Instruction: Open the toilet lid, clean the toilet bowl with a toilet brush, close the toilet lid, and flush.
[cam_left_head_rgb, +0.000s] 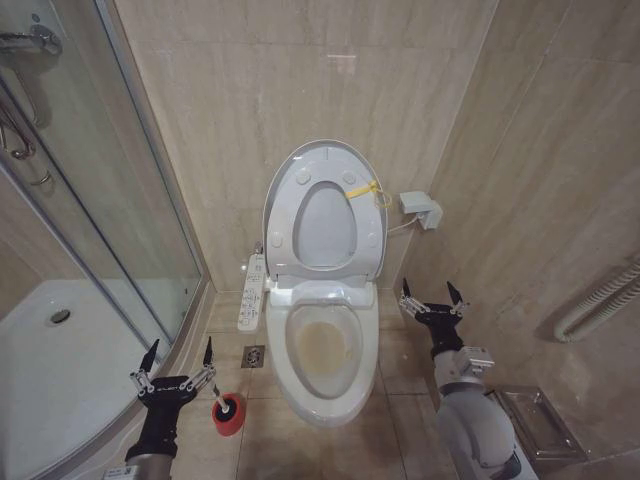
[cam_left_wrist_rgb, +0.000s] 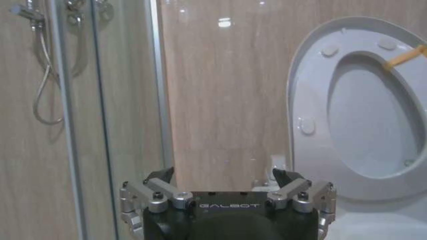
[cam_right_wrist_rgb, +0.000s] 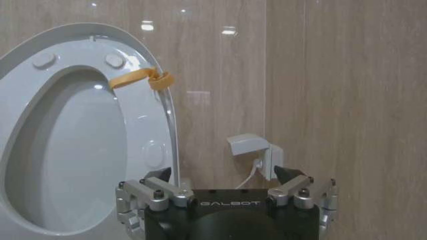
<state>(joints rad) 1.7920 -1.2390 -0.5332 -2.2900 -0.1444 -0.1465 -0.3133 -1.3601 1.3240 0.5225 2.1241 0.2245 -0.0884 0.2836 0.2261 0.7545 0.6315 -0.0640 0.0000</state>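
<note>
Head view: the toilet bowl (cam_left_head_rgb: 322, 350) stands uncovered, its toilet lid (cam_left_head_rgb: 325, 205) upright against the wall. The right gripper (cam_left_head_rgb: 433, 300), fingers apart, hovers beside the rim; the left gripper (cam_left_head_rgb: 178, 370), fingers spread, hangs just beside the toilet brush (cam_left_head_rgb: 228, 412) on the floor.

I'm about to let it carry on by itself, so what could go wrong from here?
1. The toilet brush stands in its red cup on the floor just beside the open left tool; a careless reach could tip it.
2. The raised toilet lid leans on the wall, the seat ring tied to it; a bump from the open right tool might drop both.
</note>
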